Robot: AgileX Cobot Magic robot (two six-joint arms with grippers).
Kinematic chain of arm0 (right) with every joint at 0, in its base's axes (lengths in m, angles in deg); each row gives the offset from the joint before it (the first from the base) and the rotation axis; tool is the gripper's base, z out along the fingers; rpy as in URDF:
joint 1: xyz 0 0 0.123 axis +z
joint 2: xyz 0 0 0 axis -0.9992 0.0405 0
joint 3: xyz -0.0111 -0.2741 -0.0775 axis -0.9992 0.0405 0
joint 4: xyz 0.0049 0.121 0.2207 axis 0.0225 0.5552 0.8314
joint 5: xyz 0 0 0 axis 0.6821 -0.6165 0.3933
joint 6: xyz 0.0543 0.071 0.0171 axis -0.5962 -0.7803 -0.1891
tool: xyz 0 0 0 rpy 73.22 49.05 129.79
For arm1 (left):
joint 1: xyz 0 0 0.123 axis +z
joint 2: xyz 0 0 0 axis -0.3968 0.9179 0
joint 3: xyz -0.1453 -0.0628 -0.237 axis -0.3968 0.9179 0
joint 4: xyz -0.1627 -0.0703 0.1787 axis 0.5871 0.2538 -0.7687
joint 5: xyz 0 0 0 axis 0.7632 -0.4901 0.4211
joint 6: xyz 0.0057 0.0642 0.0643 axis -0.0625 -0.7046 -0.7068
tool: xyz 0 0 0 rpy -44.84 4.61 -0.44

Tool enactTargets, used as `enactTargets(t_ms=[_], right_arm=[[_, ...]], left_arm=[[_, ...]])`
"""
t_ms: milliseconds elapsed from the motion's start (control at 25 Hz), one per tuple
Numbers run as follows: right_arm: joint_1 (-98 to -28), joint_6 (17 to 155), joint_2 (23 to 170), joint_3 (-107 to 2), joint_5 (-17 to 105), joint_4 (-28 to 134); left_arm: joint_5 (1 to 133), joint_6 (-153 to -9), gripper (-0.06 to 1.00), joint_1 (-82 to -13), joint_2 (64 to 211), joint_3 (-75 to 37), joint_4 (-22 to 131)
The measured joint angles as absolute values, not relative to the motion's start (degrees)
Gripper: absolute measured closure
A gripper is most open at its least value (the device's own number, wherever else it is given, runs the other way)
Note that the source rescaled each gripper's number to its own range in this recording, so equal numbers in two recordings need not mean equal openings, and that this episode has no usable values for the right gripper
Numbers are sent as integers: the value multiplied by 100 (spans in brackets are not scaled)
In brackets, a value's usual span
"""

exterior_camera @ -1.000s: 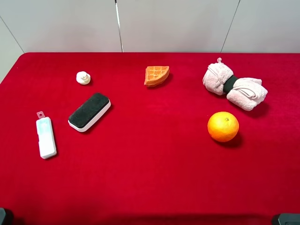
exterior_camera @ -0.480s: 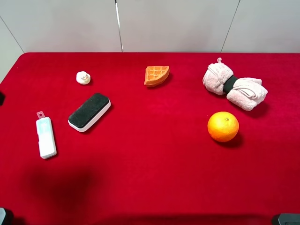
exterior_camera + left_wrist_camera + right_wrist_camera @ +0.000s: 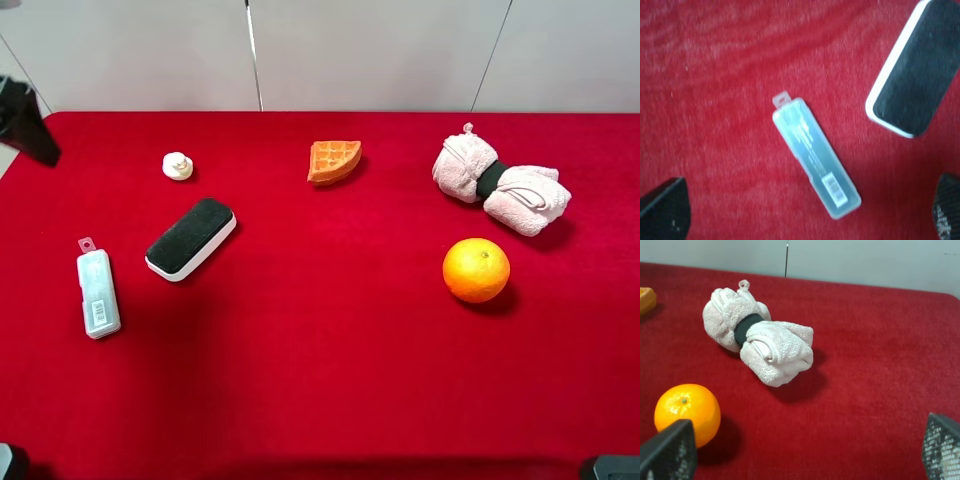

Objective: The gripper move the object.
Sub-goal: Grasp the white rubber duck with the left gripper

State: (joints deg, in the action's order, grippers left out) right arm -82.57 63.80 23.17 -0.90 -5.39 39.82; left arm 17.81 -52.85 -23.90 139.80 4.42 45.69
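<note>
Nearby, object (image 3: 177, 166) near black eraser (image 3: 191, 238), clear case (image 3: 816, 157) beneath wide-spread left hand (image 3: 805, 210), right hand (image 3: 805, 449) spread too

We now see a dark part of our left arm (image 3: 28, 125) at the far left edge of the high view, where only a sliver showed before. Its shadow has shifted up the surface (image 3: 330, 350) onto the white case (image 3: 98, 292), which looks greyer.
</note>
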Motion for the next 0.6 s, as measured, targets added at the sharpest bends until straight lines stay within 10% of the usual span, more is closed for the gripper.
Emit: enactTargets(t_ms=[600], right_arm=[[-8257, 6380, 2317, -90, -539, 3982]], left_arm=[[1587, -5238, 1, -2390, 15829, -1465, 4574]])
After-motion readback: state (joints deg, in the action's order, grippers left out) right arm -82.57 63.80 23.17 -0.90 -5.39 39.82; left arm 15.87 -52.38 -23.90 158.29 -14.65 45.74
